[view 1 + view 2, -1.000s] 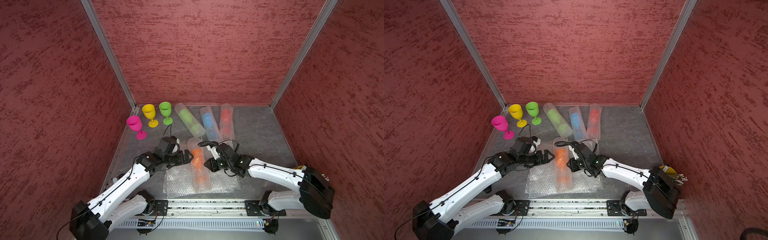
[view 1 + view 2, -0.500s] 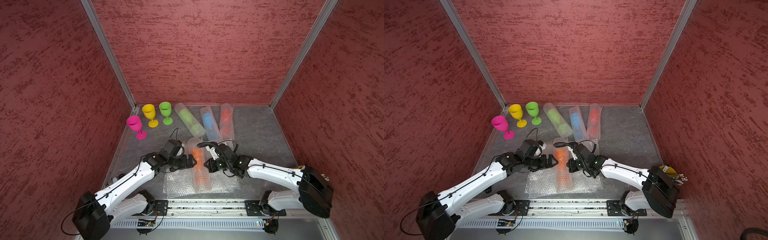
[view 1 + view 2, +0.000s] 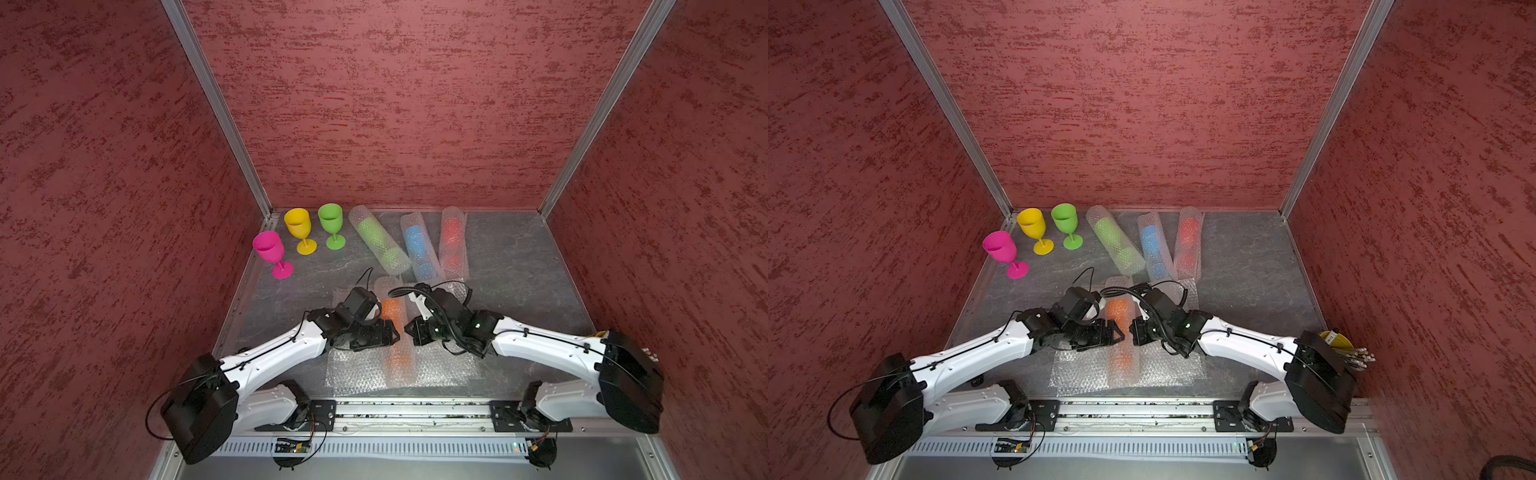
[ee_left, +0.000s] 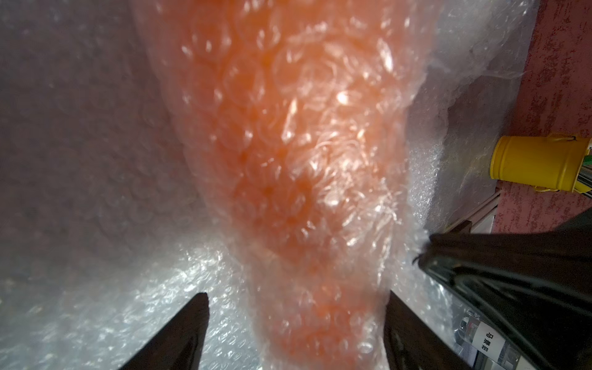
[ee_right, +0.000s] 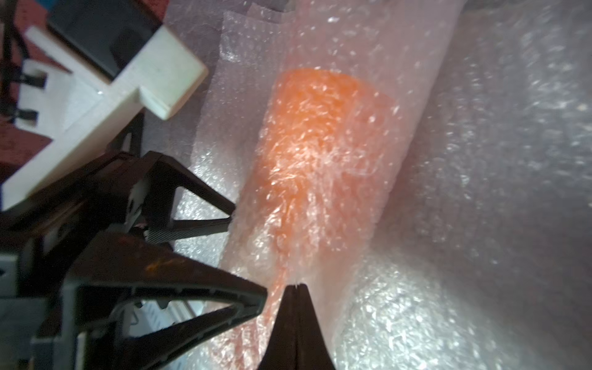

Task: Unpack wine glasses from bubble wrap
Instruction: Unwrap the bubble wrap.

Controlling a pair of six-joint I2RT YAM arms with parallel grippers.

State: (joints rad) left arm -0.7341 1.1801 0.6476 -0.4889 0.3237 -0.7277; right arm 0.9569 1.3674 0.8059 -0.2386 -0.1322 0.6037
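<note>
My left gripper (image 4: 298, 296) has moved in since a second ago: its wide jaws now straddle the bubble wrap roll (image 3: 400, 370) with the orange wine glass (image 3: 392, 311) inside. My right gripper (image 5: 296, 288), now fully closed, touches the roll's opposite side.

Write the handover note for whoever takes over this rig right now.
Left claw: open, straddling the orange roll.
Right claw: shut, tip at that roll's wrap; a pinch cannot be confirmed.
Done: pink goblet, yellow goblet and green goblet stand unwrapped at the back left; flat sheets lie under the orange roll.
To do: the orange roll, then the green roll, blue roll and red roll behind it.
</note>
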